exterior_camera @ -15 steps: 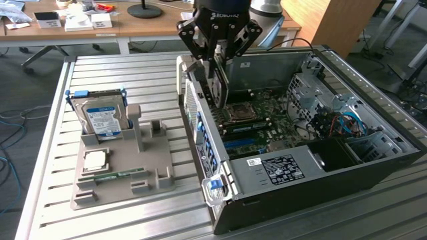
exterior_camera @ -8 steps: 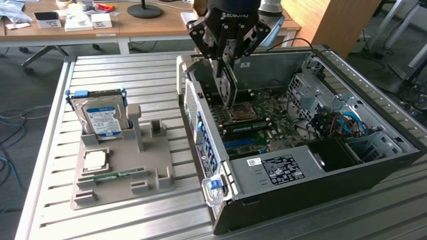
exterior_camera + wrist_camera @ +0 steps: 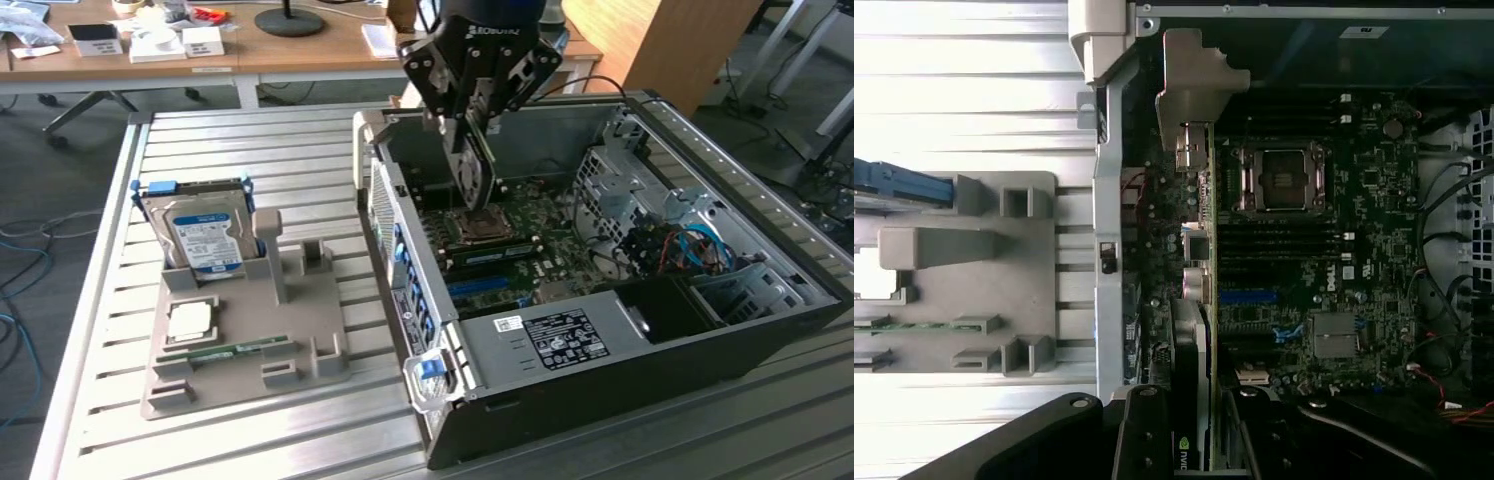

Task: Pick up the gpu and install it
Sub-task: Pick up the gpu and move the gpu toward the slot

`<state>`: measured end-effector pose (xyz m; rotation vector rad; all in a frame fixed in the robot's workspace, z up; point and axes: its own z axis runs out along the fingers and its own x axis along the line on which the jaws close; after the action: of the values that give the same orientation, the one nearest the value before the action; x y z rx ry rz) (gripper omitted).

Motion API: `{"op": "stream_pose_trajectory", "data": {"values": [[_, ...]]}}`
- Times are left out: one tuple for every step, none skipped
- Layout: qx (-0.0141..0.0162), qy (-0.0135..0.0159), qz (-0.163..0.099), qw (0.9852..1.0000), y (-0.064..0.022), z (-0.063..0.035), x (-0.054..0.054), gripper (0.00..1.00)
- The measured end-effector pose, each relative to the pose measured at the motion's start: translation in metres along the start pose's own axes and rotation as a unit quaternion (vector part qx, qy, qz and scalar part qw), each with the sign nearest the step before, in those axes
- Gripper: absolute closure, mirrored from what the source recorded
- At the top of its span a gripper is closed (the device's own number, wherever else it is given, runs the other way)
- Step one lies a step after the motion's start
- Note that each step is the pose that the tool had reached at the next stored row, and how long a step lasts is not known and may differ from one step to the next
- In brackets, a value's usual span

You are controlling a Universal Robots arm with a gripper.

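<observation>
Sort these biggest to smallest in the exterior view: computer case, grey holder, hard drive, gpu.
1. computer case
2. grey holder
3. hard drive
4. gpu, though it hangs edge-on in the hand, so its place is unsure.

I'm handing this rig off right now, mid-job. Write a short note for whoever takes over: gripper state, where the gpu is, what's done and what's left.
Gripper: shut on the gpu, which it holds on edge by the upper side.
Gpu: off the grey holder and inside the open computer case, over the motherboard.
Done: the pickup.
Left: the install. The card looks to be above the board and not yet seated in a slot.
Also on the holder: the hard drive and the memory stick.
</observation>
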<state>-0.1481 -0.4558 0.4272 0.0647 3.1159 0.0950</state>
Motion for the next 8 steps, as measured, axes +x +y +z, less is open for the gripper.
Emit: {"op": "stream_pose_trajectory", "data": {"values": [[-0.0001, 0.0, 0.0, 1.0, 0.0001, 0.0001, -0.002, 0.73], [-0.0002, 0.0, 0.0, 1.0, 0.0002, 0.0001, -0.005, 0.73], [-0.0003, 0.0, 0.0, 1.0, 0.0003, 0.0002, -0.007, 0.73], [-0.0004, 0.0, 0.0, 1.0, 0.0004, 0.0002, -0.009, 0.73], [-0.0005, 0.0, 0.0, 1.0, 0.0005, 0.0003, -0.011, 0.73], [-0.0006, 0.0, 0.0, 1.0, 0.0006, 0.0003, -0.013, 0.73], [-0.0008, 0.0, 0.0, 1.0, 0.0006, 0.0004, -0.016, 0.73], [-0.001, 0.0, 0.0, 1.0, 0.0007, 0.0005, -0.018, 0.73]]}}
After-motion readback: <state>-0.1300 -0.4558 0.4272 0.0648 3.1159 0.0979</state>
